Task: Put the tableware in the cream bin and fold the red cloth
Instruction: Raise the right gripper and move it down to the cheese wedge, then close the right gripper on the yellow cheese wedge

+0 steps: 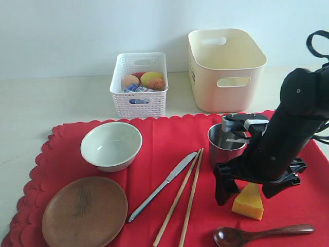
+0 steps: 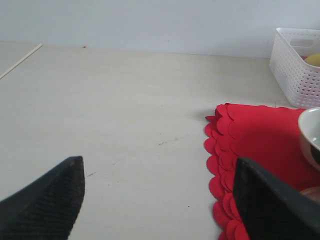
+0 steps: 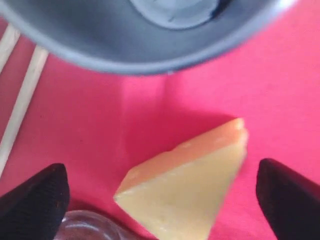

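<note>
Exterior view. Shows the red cloth (image 1: 164,136) spread flat and unfolded on the bench (image 1: 51,103). Shows on it, from the left, the wooden plate (image 1: 85,211), the pale bowl (image 1: 111,145), the knife (image 1: 163,186), the chopsticks (image 1: 177,198), the steel cup (image 1: 222,144) and, near the front edge, the dark spoon (image 1: 267,232). Places the cream bin (image 1: 226,95) behind the cloth, beside a white basket (image 1: 139,98). Shows the right gripper (image 1: 247,195) low over a cheese wedge (image 1: 249,206), just in front of the cup, one finger on each side.

Left wrist view. Shows the left gripper (image 2: 157,210) above bare bench (image 2: 125,100), fingers (image 2: 45,205) spread wide, holding nothing, beside the scalloped edge of the cloth (image 2: 250,135). Catches the bowl (image 2: 311,135) and the basket (image 2: 297,70), both partly cut off.

Right wrist view. Shows the wedge (image 3: 185,190) lying on the cloth (image 3: 280,90) between the spread fingers (image 3: 35,200), apart from both. Shows the cup (image 3: 150,35) just beyond it, the chopsticks (image 3: 20,95) to one side.
</note>
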You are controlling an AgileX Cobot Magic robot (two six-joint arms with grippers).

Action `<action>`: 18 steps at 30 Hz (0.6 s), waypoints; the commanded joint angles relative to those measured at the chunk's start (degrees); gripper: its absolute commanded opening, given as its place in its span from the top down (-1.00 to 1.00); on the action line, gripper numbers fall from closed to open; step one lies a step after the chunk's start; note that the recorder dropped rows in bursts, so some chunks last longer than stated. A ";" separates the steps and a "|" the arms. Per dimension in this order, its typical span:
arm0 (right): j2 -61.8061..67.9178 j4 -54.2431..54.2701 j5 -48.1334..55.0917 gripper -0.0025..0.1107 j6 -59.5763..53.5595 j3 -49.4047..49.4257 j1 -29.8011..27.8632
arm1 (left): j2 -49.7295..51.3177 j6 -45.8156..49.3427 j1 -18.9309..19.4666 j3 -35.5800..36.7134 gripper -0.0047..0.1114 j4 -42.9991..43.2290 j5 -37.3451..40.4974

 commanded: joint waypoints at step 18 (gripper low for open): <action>-1.27 -7.42 2.61 0.96 6.05 0.04 1.79 | -0.25 -0.13 -0.35 0.16 -0.42 0.08 -0.65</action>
